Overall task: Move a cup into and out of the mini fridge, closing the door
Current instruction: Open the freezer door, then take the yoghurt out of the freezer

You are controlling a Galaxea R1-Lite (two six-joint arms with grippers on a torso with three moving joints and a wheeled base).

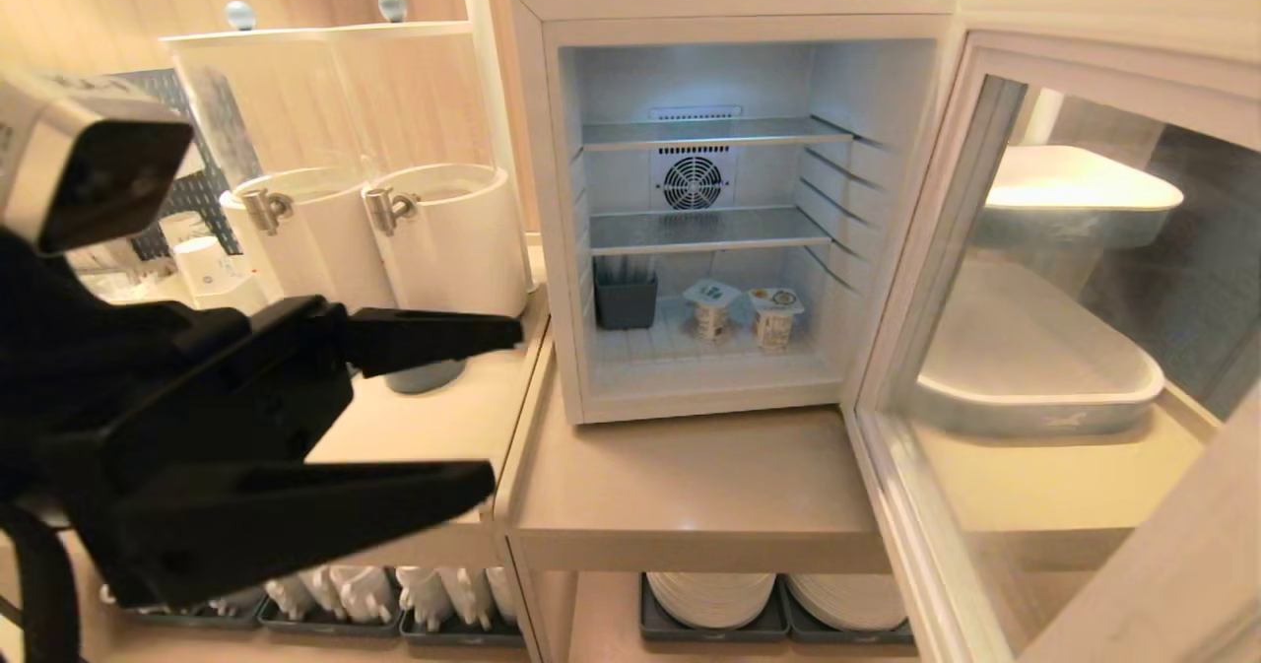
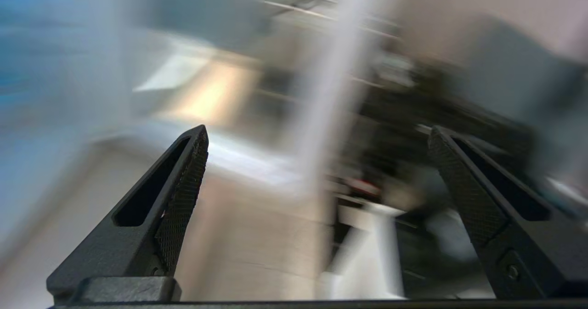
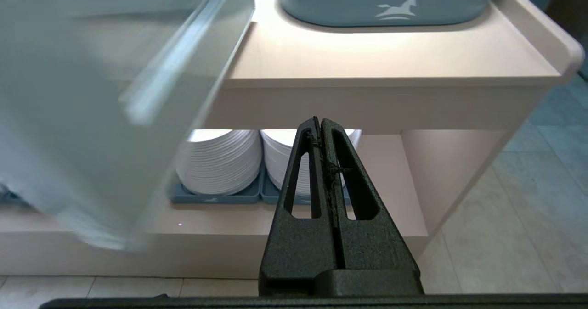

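The left tool [image 1: 497, 407], a black two-fingered claw, stands spread wide with nothing between its fingers, held out over the beige table [image 1: 690, 486] to the left of the fridge mouth; the spread suggests it is readied to take something broad, likely a cup. The right tool [image 3: 320, 121] is pressed fully together, empty, hanging low by the table's front edge above the tiled floor, apparently parked out of the way.

The white boxy mini fridge [image 1: 734, 1] sits on the table with its glass-paned, pale-framed door [image 1: 985, 42] swung open to the right, leaving the interior free for a reach. Inside are two wire shelves, a round fan on the back wall, and on the floor a dark grey bin [image 1: 625, 298] and two small foil-lidded cups [image 1: 711, 306], side by side, which I judge to be the task's cup candidates.

Left of the fridge stand two white drink dispensers [image 1: 448, 234] with metal taps. No lettering is readable; a grey-blue tray [image 3: 390, 8] bears only a white horse emblem.
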